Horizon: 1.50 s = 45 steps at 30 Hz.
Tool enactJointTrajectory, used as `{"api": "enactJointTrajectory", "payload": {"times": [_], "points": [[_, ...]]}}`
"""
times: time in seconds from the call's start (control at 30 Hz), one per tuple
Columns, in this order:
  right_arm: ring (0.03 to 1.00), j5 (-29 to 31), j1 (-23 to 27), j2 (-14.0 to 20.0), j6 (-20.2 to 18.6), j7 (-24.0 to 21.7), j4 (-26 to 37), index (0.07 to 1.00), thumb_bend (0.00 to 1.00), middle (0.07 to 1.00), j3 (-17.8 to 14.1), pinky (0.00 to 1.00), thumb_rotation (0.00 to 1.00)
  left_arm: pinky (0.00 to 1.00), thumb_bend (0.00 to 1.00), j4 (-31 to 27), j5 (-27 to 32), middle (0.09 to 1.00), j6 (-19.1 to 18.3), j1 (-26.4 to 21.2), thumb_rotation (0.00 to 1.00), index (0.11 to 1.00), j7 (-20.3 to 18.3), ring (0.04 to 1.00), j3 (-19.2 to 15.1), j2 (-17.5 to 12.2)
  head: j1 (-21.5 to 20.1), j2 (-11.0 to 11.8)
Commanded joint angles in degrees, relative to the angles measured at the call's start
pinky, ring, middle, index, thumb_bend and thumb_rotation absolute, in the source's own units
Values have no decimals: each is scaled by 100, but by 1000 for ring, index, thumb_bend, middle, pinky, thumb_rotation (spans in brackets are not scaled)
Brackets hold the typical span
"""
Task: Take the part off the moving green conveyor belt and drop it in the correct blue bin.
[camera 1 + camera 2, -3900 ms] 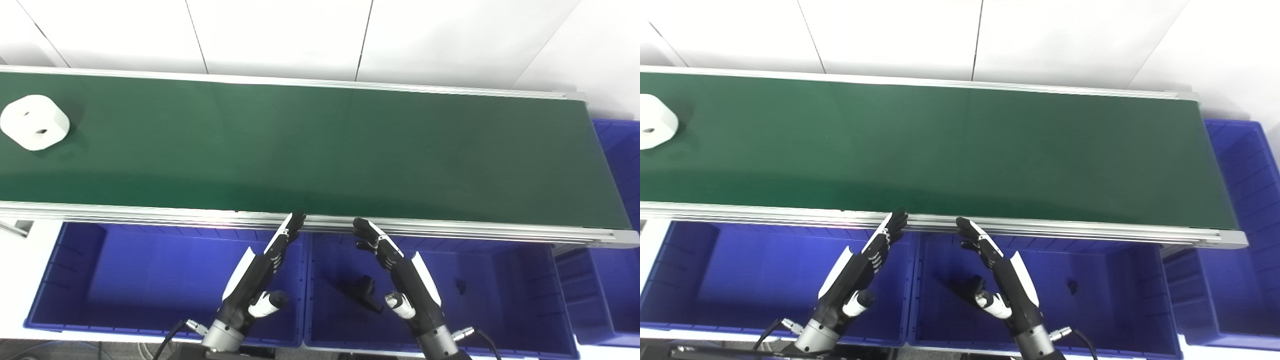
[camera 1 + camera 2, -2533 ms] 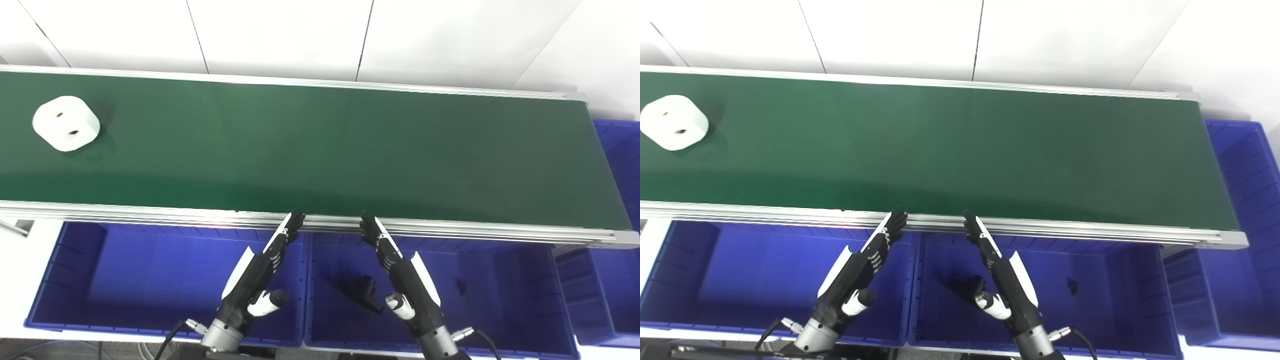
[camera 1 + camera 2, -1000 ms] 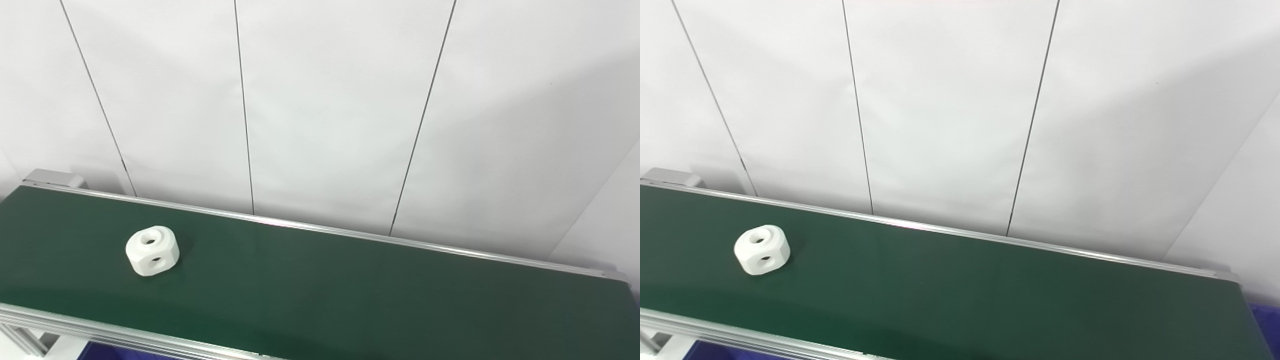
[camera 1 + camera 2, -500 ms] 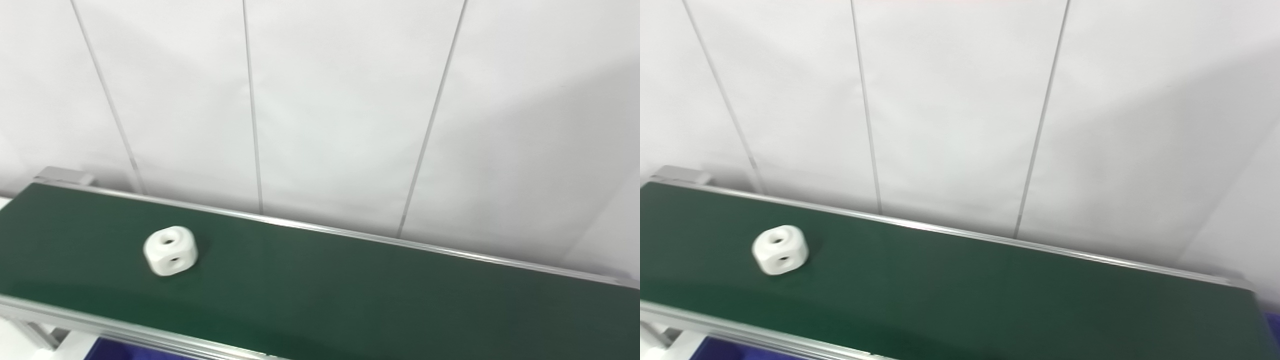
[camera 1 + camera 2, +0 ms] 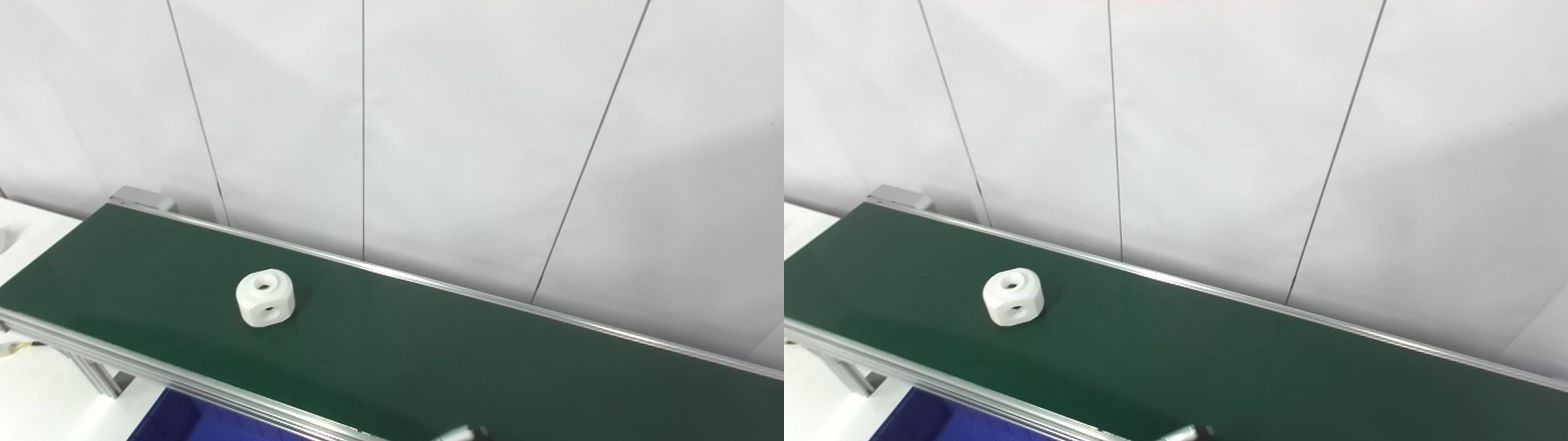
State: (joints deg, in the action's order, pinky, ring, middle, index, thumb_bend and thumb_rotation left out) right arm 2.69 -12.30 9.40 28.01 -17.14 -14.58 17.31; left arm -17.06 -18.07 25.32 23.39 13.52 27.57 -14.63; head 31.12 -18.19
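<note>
— What carries everything in front of me?
— A long dark green conveyor belt [image 5: 465, 361] with silver aluminium side rails.
— And on it?
— One white chamfered plastic block with round holes [image 5: 265, 298], resting near my left end.

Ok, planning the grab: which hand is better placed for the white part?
Probably left: the white part lies on the left stretch of the belt, and only the left hand, it seems, peeks in at the bottom edge.
</note>
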Motion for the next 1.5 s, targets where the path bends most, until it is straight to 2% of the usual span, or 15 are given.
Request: {"api": "enactJointTrajectory", "payload": {"times": [0.0, 0.13, 0.3, 0.37, 0.43, 0.53, 0.67, 0.7, 0.9, 1.03, 1.23, 1.4, 1.47], "points": [[996, -268, -68, -60, -108, -31, -98, 1000, 973, 994, 97, 979, 976, 831, 1000, -275, -157, 915, 151, -57, 919, 883, 28, 909, -454, -79, -10, -10], [988, -297, -98, -75, -108, 33, -61, 1000, 964, 988, 115, 971, 979, 769, 1000, -353, -190, 906, 139, -233, 927, 860, -98, 901, -1147, -146, -52, -41], [998, -235, -123, -84, -108, -36, -45, 1000, 985, 992, 66, 988, 973, 766, 996, -385, -392, 915, 50, -449, 940, 854, -223, 913, -1900, -135, -21, -69], [1000, -265, -121, -64, -108, -21, -18, 1000, 981, 994, 82, 992, 987, 761, 995, -361, -527, 916, 28, -553, 942, 857, -263, 909, -2121, -107, -18, -81], [1000, -228, -122, -78, -108, -65, -20, 1000, 977, 993, 66, 996, 981, 767, 990, -295, -548, 915, 42, -666, 908, 859, -323, 907, -2288, -109, -18, -81], [1000, -235, -109, -90, -108, -46, -52, 1000, 978, 993, 65, 996, 977, 756, 992, -193, -549, 913, -125, -875, 847, 850, -438, 906, -2524, -149, -41, -100], [1000, -205, -135, -84, -108, -79, -30, 1000, 994, 995, 50, 1000, 966, 868, 1000, -100, -829, 945, -429, -1052, 828, 887, -560, 952, -2765, -168, -37, -111], [1000, -203, -141, -83, -108, -82, -20, 1000, 988, 996, 48, 1000, 964, 912, 1000, -75, -913, 964, -485, -1090, 836, 908, -589, 973, -2807, -190, -32, -114], [1000, -212, -126, -84, -108, -97, -42, 1000, 986, 1000, 63, 1000, 959, 987, 969, 121, -1472, 989, -691, -1431, 857, 945, -682, 1000, -2981, -294, -32, -114], [1000, -201, -124, -85, -108, -116, -65, 1000, 969, 1000, 53, 1000, 961, 980, 952, 298, -2105, 991, -1043, -1737, 875, 959, -755, 999, -3057, -459, -10, -106], [1000, -111, -135, -111, -109, -247, -61, 1000, 955, 1000, -7, 1000, 952, 962, 962, 631, -3267, 960, -1669, -2068, 908, 936, -539, 967, -3019, -452, 1, -116], [1000, -127, -134, -120, -109, -299, -86, 1000, 956, 1000, -41, 1000, 953, 982, 972, 937, -3915, 946, -2216, -2281, 848, 913, -479, 956, -2898, -444, 5, -106], [1000, -137, -140, -124, -109, -291, -74, 1000, 955, 1000, -52, 1000, 954, 997, 971, 1091, -4165, 936, -2392, -2374, 818, 902, -341, 947, -2829, -446, 6, -104]]}}
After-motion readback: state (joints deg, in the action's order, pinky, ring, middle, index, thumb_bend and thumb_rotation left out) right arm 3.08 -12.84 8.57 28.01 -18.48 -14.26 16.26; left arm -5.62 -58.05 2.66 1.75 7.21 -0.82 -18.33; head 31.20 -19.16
